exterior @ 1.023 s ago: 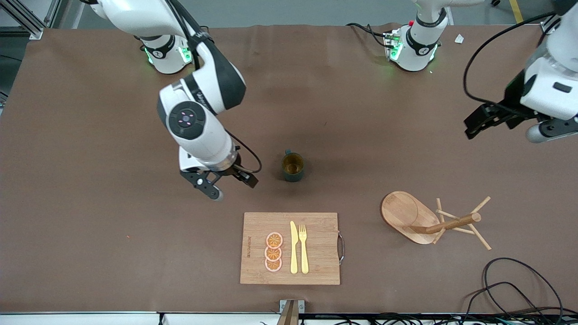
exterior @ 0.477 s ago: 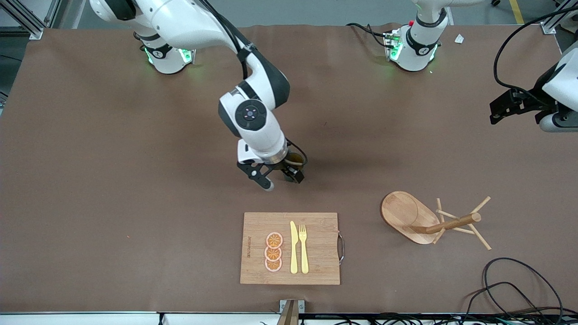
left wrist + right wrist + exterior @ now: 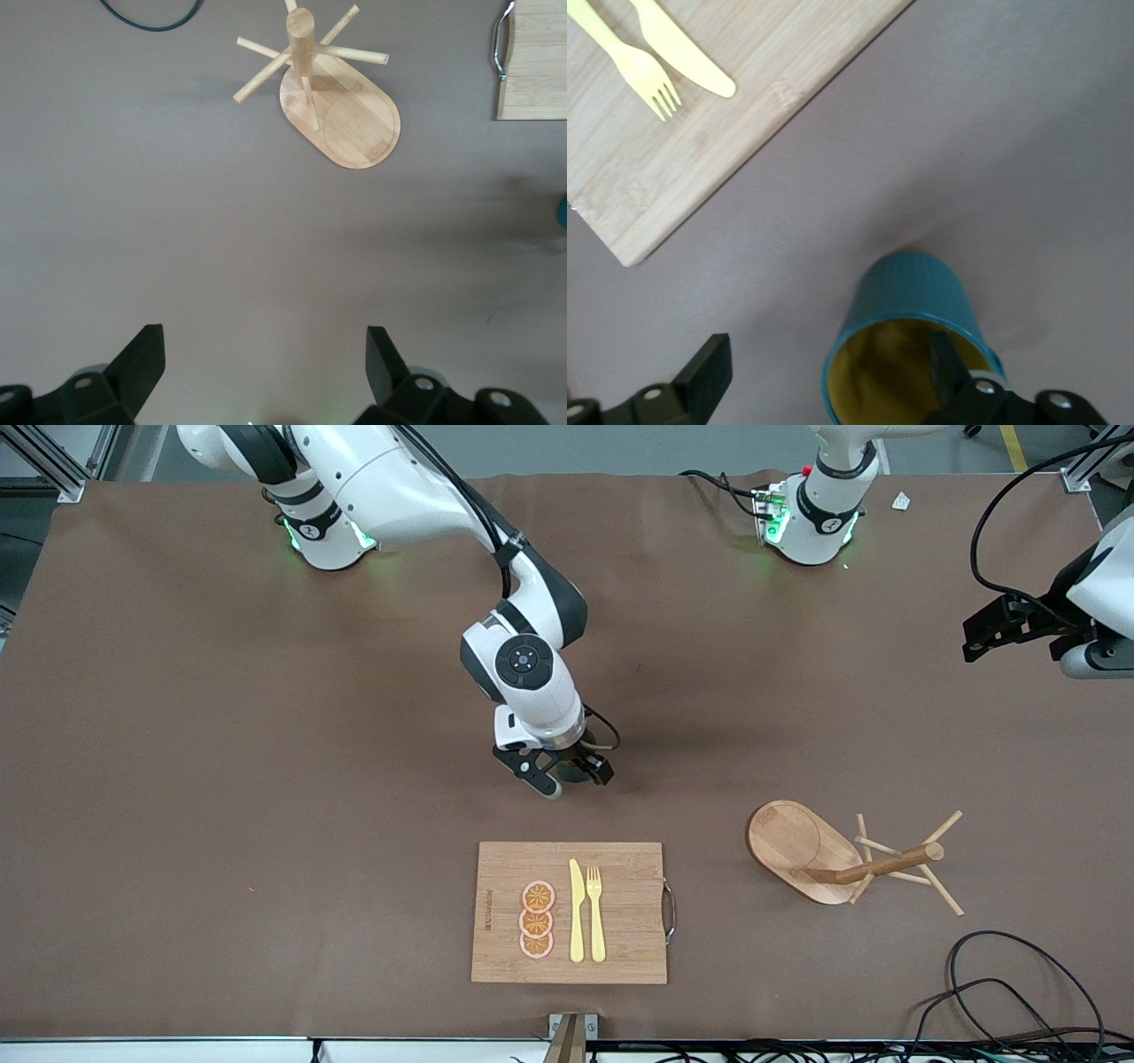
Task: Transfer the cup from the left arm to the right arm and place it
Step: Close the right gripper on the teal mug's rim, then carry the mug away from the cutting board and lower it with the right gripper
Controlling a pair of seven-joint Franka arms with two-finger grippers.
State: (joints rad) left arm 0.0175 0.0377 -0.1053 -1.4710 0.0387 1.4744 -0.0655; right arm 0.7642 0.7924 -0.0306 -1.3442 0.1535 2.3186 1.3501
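Right gripper (image 3: 567, 773) down low at the cup (image 3: 908, 341), near the middle of the table (image 3: 177, 779). Fingers spread wide, one finger (image 3: 946, 363) dipping inside the rim over the yellow inside, the other (image 3: 709, 372) outside the teal wall. Not pinching anything yet. Cup standing upright on the mat, apart from the cutting board (image 3: 569, 912), which sits nearer the front camera with a strip of bare mat between. Peg rack (image 3: 842, 855) well off toward the left arm's end. Left gripper (image 3: 266, 372) parked high at that end, waiting, fingers spread, holding nothing, plenty of bare mat underneath.
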